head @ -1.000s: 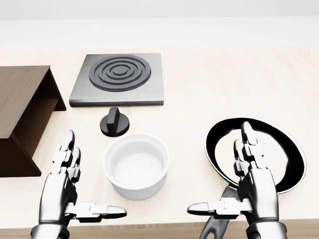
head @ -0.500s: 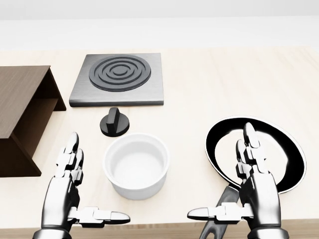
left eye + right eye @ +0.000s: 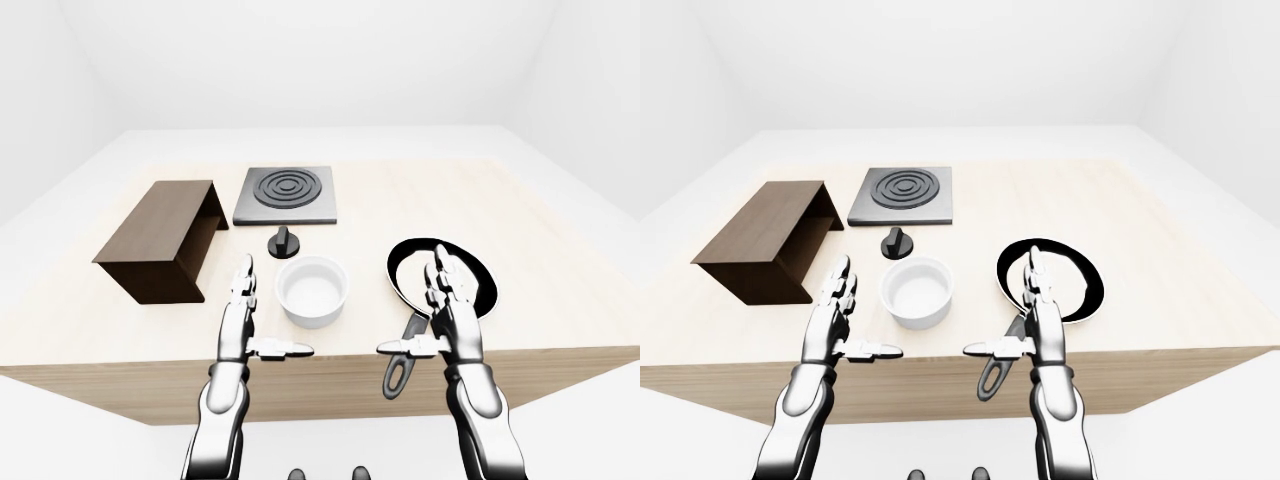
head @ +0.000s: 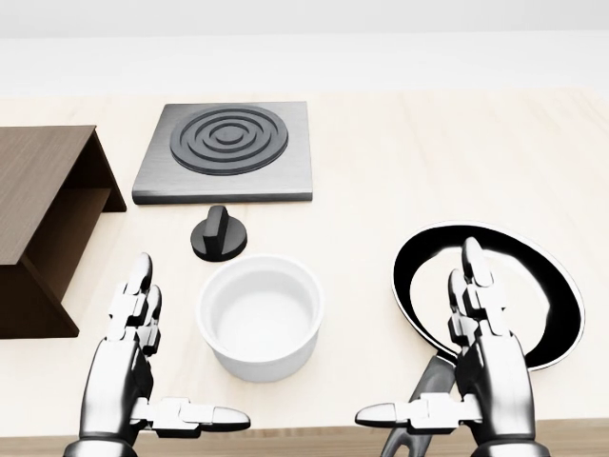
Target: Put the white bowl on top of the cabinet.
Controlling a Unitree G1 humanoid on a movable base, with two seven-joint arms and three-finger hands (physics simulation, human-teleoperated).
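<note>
Nothing of the task looks done yet. The pale wooden counter [image 3: 520,230] stands in a plain white room. The dark brown open-sided wooden cabinet [image 3: 160,232] sits bare-topped left of the round white bowl [image 4: 261,315]. Left hand [image 4: 133,367] and right hand [image 4: 476,367] flank the bowl, fingers spread, holding nothing.

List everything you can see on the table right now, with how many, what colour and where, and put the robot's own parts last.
White bowl: one, white, bottom centre of the head view, empty, between the hands.
Cabinet: one, dark brown, left edge, open side facing right.
Hob plate: one, grey with black rings, top centre-left.
Knob: one, black, between hob plate and bowl.
Frying pan: one, black, lower right, handle pointing to the bottom edge.
Table: one, pale wood.
Left robot hand: one, silver, open, left of the bowl, apart from it.
Right robot hand: one, silver, open, over the pan.
</note>
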